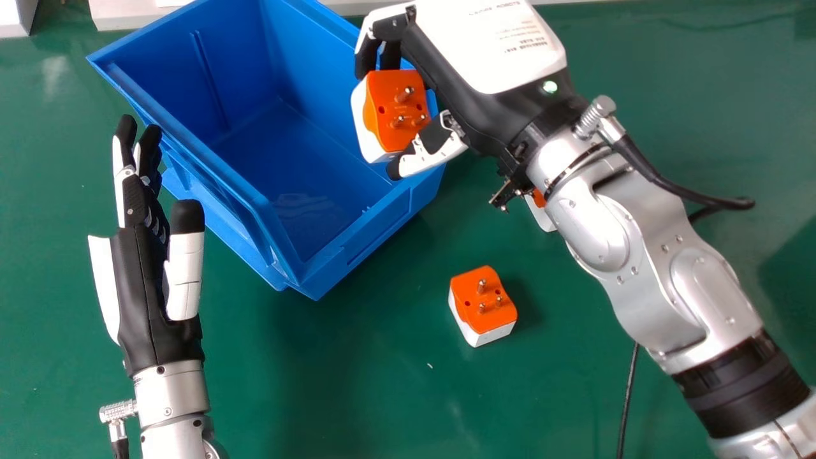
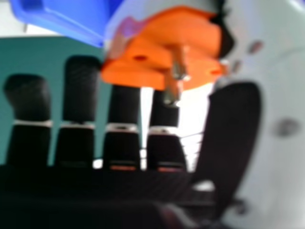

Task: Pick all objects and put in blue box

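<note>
Orange-and-white, the blocky pronged adapter (image 1: pixel 394 111) is pinched between fingers and thumb in the right hand (image 1: pixel 484 48), likely so parting them drops it into the open blue plastic box (image 1: pixel 172 83) below that hand. The left hand (image 1: pixel 150 274) idles, fingers straight.

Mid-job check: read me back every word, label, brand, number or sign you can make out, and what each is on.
No text can be quoted.
Right robot hand: small lines of print on its white back, too small to read.
Held adapter and loose adapter: no readable marking on their orange faces.
Third adapter: partly hidden, cannot tell.
Blue box: none seen.
</note>
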Tool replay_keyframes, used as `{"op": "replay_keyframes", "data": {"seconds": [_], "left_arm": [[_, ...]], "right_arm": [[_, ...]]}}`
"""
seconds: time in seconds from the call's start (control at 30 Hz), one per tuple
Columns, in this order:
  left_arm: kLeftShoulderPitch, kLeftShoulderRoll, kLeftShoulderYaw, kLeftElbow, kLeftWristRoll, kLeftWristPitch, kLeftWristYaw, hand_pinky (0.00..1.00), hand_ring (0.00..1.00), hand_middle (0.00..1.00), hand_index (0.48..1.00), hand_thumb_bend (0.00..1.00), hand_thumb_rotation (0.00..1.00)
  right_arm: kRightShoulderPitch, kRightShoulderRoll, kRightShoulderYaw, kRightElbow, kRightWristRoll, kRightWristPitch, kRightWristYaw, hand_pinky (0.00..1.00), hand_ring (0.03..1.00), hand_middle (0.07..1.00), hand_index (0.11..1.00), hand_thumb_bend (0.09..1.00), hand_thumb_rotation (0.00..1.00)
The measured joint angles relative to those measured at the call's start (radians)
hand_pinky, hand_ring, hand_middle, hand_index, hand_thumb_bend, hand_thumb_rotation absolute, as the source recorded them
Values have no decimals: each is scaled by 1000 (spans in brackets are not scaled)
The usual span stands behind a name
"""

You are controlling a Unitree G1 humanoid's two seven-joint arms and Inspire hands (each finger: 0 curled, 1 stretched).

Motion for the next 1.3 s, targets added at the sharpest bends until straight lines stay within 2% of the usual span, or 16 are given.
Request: {"op": "replay_keyframes", "data": {"seconds": [0.27,0.6,0.67,0.77,0.83,0.93,1.07,1.2,1.3], "left_arm": [[0,0,0,2,0,-3,0,987,958,948,965,977,939],[0,-2,0,4,0,-12,1,987,958,949,966,978,939],[0,-7,0,3,1,-13,2,987,958,950,966,978,939],[1,-18,0,1,11,-13,12,988,959,950,966,979,939],[2,-20,-1,-3,22,-13,21,986,957,949,965,977,939],[4,-21,-6,-10,30,-13,25,987,957,950,965,973,940],[6,-22,-7,-16,39,-13,30,988,958,950,966,978,943],[7,-27,-8,-23,41,-13,35,988,958,950,966,971,944],[8,-28,-9,-29,43,-12,44,988,958,950,968,966,943]], "right_arm": [[-57,29,35,98,-8,-23,-60,209,413,508,489,513,0],[-178,94,95,295,-39,-41,-141,253,393,499,514,512,0],[-206,108,114,360,-42,-56,-179,254,388,493,519,511,0],[-245,130,143,463,-51,-86,-237,251,382,487,521,511,0],[-279,151,173,544,-70,-103,-268,251,379,484,523,512,0],[-324,185,215,667,-82,-127,-327,253,377,482,524,512,0],[-356,227,273,793,-108,-163,-390,255,373,474,526,513,0],[-367,260,320,917,-118,-197,-454,261,373,474,527,513,0],[-378,269,348,970,-138,-192,-492,271,371,471,529,514,0]]}}
